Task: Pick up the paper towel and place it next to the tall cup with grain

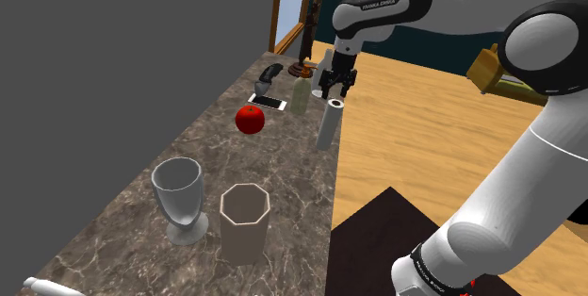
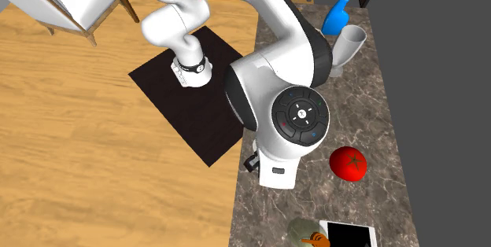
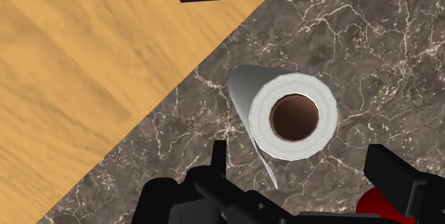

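Descent to grasp, as judged. Roll [image 1: 329, 124] upright at the counter [image 1: 203, 167] edge beside the floor, directly under the gripper [image 1: 336, 85]. Fingers [image 3: 389, 176] apart, clasping nothing. Roll top seen end-on in the wrist view, roughly between the 2 fingers, untouched. Before lowering, centre the fingers on either side of the roll. Lower well past the top rim, so as to clasp the body and not the core. Close gently: probably soft, and tall enough to tip off the edge if nudged sideways. Mind the loose sheet flap on the gripper's side. Lift straight up, then carry past the red fruit [image 1: 250, 120] to the cup [image 1: 244, 223], well apart at the shoulder view's lower left, beside a glass [image 1: 179, 200].
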Action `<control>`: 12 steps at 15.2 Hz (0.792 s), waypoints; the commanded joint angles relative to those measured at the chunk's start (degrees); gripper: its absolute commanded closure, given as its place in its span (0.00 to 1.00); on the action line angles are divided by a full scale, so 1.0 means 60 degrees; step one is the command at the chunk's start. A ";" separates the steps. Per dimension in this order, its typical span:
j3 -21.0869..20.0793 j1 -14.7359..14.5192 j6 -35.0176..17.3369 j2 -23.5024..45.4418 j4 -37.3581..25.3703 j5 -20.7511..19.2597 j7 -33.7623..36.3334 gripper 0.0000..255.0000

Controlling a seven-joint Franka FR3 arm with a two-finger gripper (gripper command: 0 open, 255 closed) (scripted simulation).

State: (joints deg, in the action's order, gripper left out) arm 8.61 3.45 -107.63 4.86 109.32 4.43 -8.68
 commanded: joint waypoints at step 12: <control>-0.0020 -0.0018 -0.0730 0.0138 0.0585 0.0043 -0.0030 0.00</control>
State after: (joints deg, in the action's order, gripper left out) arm 8.49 3.34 -112.00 5.69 112.84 4.69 -8.86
